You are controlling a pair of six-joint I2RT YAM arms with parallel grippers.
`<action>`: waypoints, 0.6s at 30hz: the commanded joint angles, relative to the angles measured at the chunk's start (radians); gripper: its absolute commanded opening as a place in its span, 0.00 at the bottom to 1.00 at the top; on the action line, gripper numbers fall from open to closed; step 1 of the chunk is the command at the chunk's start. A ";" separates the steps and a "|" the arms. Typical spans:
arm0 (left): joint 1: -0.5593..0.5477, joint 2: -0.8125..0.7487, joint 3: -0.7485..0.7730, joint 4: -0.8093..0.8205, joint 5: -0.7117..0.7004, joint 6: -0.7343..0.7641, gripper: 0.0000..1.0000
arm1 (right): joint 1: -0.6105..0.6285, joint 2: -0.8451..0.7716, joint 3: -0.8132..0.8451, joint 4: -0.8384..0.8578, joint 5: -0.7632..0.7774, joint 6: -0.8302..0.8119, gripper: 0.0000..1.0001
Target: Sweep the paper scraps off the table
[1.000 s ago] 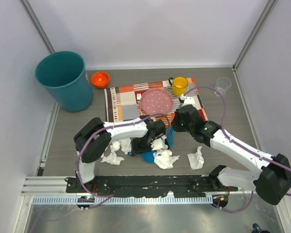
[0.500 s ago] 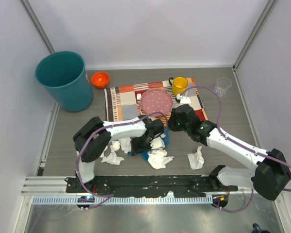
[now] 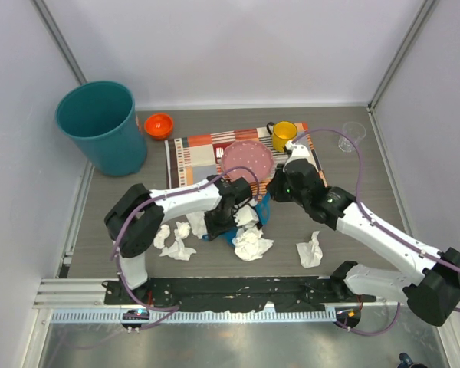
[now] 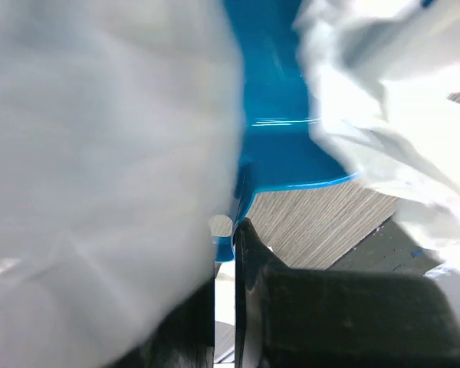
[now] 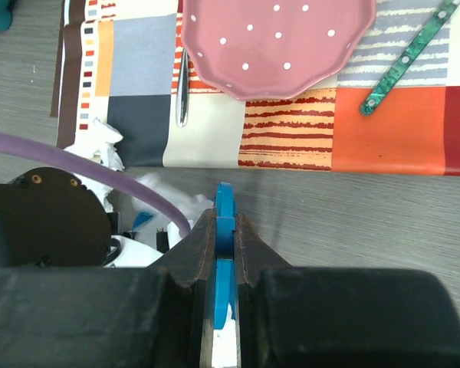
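Right claw (image 5: 226, 216), clamped on a thin blue plastic blade (image 5: 225, 195), just shoved a crumpled white tissue wad (image 3: 251, 244) toward nine o'clock, against the blue dustpan (image 4: 272, 115) that left claw (image 4: 225, 230) grips. Looks nearly scooped.

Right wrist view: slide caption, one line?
Right tool clamps a thin blue handle near the placemat and pink dotted plate.

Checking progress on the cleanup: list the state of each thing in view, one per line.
Left claw: shut on the blue dustpan.
Right claw: shut on a thin blue tool.
Paper scraps: crumpled, on the table, some touching the dustpan.
Teal bin: upright, open.
Yellow mug: upright.
Pink plate: flat, empty.
Clear cup: upright.
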 commanded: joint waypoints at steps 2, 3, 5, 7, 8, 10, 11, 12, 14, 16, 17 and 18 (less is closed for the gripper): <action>0.005 -0.005 0.028 0.032 0.037 -0.013 0.00 | 0.010 -0.030 0.065 -0.049 0.039 0.002 0.01; 0.007 -0.005 0.031 0.029 0.037 -0.013 0.00 | 0.010 -0.022 0.071 -0.049 0.039 -0.008 0.01; 0.007 0.003 0.039 0.025 0.029 -0.015 0.00 | 0.010 -0.002 0.117 -0.107 0.101 -0.030 0.01; 0.005 0.000 0.033 0.023 0.008 -0.015 0.00 | 0.009 0.022 0.158 -0.220 0.184 -0.073 0.01; 0.005 -0.002 0.028 0.023 0.003 -0.013 0.00 | 0.010 0.027 0.198 -0.261 0.267 -0.085 0.01; 0.005 -0.008 0.013 0.028 -0.003 -0.010 0.00 | 0.010 0.019 0.227 -0.342 0.319 -0.110 0.01; 0.005 -0.009 0.008 0.029 -0.001 -0.010 0.00 | 0.010 0.008 0.244 -0.359 0.344 -0.113 0.01; 0.005 -0.012 0.006 0.034 -0.001 -0.010 0.00 | 0.009 -0.013 0.252 -0.374 0.349 -0.111 0.01; 0.005 -0.011 0.009 0.037 -0.001 -0.016 0.00 | 0.009 -0.025 0.286 -0.451 0.338 -0.082 0.01; 0.007 -0.005 0.016 0.039 0.000 -0.018 0.00 | 0.010 -0.010 0.306 -0.553 0.303 -0.059 0.01; 0.007 -0.003 0.022 0.037 0.000 -0.019 0.00 | 0.010 -0.001 0.312 -0.584 0.278 -0.036 0.01; 0.007 0.001 0.026 0.037 -0.001 -0.024 0.00 | 0.010 0.011 0.306 -0.612 0.207 -0.027 0.01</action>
